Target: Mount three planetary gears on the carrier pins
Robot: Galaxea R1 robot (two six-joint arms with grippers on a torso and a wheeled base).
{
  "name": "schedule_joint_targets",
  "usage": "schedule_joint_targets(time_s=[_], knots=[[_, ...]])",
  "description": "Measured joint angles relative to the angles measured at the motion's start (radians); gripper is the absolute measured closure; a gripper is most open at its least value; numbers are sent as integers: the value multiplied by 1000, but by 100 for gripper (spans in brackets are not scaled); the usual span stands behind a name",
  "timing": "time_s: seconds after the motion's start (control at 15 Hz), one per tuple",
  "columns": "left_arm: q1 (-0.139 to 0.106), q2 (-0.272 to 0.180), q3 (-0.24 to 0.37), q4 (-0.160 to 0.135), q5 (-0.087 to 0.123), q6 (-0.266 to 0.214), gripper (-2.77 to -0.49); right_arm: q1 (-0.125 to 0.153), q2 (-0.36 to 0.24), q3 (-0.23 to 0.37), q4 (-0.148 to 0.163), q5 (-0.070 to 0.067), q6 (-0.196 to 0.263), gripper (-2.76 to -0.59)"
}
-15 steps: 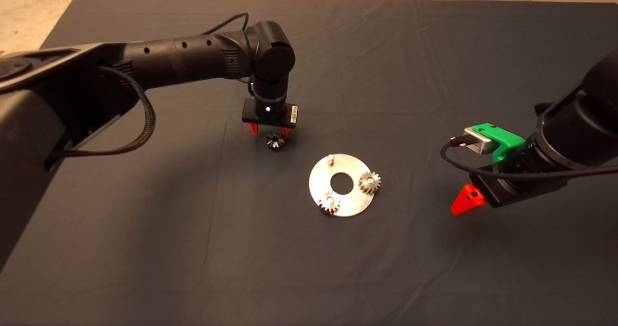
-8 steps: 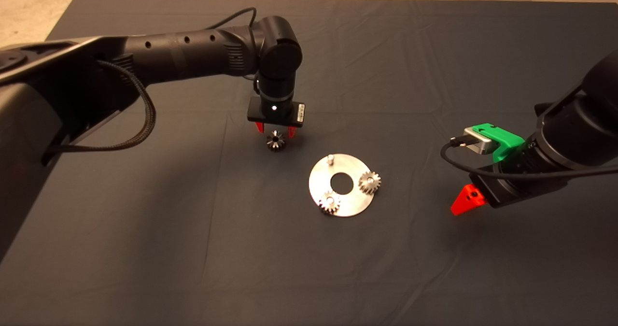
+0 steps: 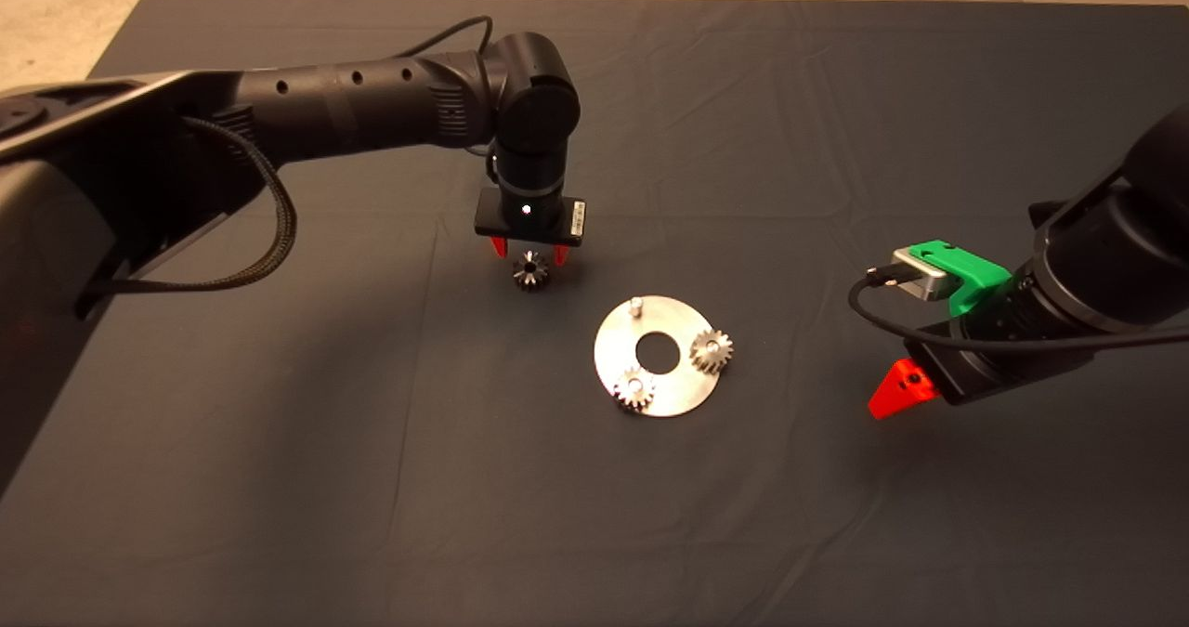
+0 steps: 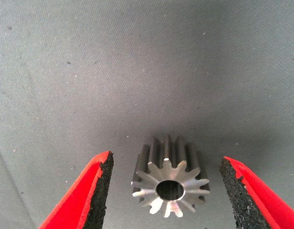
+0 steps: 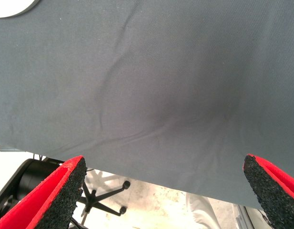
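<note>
Left gripper (image 3: 529, 253) has shifted over the last gear (image 3: 530, 270) in the past second and now straddles it, fingers open, not touching. Two gears sit on pins; one pin (image 3: 635, 306) remains bare. Right gripper (image 3: 899, 391) parked, open.

Left arm (image 3: 353, 107): matte black tube, small round holes along shell, ribbed joint, braided black cable looping beneath. Left gripper (image 3: 529, 254): red fingers (image 4: 85, 191), rough black pads. Right gripper (image 3: 899, 391): green mount, silver block, black cable, red finger with screw.
</note>
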Motion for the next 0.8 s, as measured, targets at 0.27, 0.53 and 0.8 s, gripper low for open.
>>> schedule_joint_targets(time_s=[0.27,0.53,0.8], knots=[[0,-4,11,-1,0,-9,-156,0,0,1,0,0,0,-246],[0,-10,17,-1,0,-13,-156,0,0,2,0,0,0,-246],[0,-10,17,-1,0,-14,-156,0,0,2,0,0,0,-247]])
